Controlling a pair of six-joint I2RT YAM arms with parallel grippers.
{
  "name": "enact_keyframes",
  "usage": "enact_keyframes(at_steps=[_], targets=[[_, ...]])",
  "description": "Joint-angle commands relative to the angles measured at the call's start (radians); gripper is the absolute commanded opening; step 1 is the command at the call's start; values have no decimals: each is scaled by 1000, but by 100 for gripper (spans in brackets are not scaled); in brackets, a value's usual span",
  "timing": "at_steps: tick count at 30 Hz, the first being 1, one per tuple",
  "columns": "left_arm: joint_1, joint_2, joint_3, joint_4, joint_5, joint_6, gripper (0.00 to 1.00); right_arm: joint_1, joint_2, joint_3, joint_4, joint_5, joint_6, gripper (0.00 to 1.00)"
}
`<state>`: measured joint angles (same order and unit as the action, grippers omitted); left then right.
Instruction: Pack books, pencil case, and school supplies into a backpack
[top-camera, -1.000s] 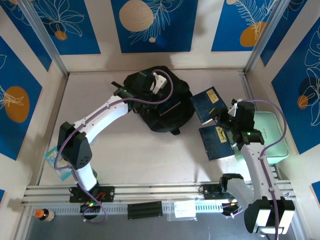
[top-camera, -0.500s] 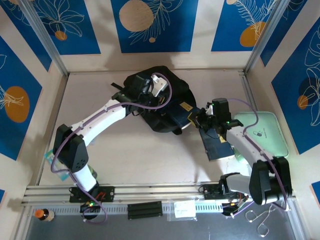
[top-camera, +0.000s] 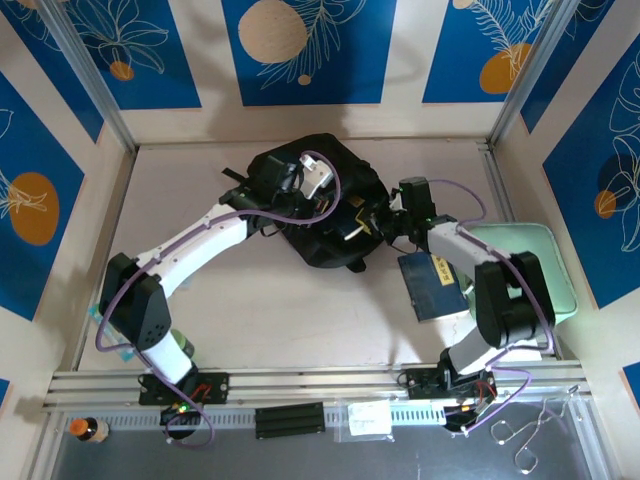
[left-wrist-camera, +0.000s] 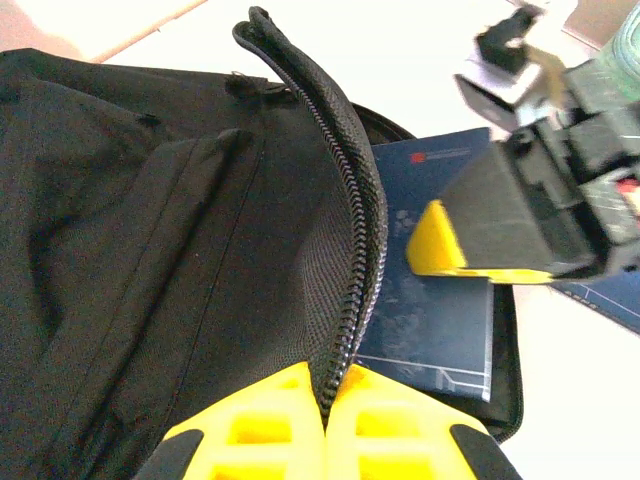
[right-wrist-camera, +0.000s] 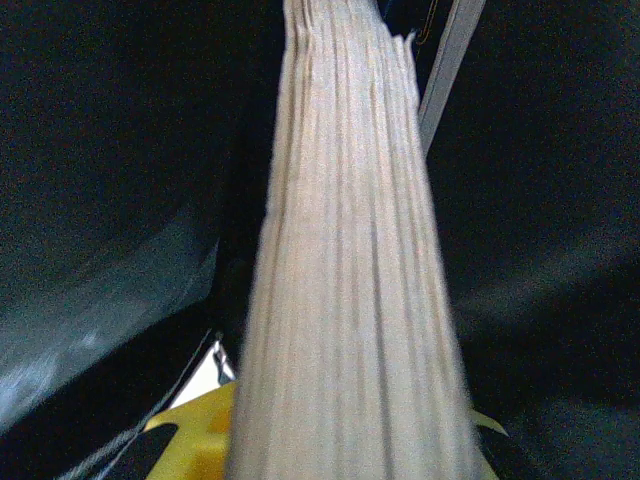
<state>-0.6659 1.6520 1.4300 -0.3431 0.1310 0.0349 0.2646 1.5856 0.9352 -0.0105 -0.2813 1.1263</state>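
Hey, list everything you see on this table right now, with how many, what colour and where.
soft black fabric backpack: one, black, middle of the pale table, zip open.
thin navy-blue paperback books: two, navy; one partly inside the backpack, one flat on the table to its right.
mint green rectangular box: one, mint, right edge.
small orange-capped bottle: one, near left corner.
clear plastic bag: one, transparent, near edge.
left gripper: one, yellow-tipped, shut on the backpack's zip edge.
right gripper: one, yellow-tipped, shut on the inserted book.
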Motion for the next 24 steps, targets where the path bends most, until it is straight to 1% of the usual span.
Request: enact_keyframes(at_steps=[1, 3, 6, 7, 9, 12, 13, 15, 17, 20, 24], targets=[[-4, -53, -5, 43, 36, 17, 0, 9, 84, 71, 22, -24, -7, 0], [-4, -55, -8, 42, 32, 13, 0, 13, 151, 109, 34, -45, 9, 0], [-5, -60, -14, 43, 25, 9, 0, 29, 238, 171, 42, -33, 31, 0], [-3, -61, -17, 44, 22, 7, 0, 32, 268, 194, 40, -23, 36, 3], [-4, -61, -20, 43, 21, 4, 0, 34, 316, 238, 20, -4, 39, 10], [-4, -61, -20, 38, 21, -1, 0, 30, 353, 267, -6, -1, 32, 32], [-4, -61, -20, 35, 22, -1, 0, 29, 351, 262, -9, -4, 27, 38], [-4, -62, -23, 35, 25, -1, 0, 27, 331, 242, -18, 0, 16, 44], [-5, -60, -28, 40, 27, -1, 0, 25, 309, 215, -22, 15, 10, 46], [-4, -52, -26, 44, 32, -3, 0, 27, 298, 190, -26, 24, 9, 45], [-5, -42, -19, 43, 44, -3, 0, 33, 325, 199, -33, 25, 22, 35]])
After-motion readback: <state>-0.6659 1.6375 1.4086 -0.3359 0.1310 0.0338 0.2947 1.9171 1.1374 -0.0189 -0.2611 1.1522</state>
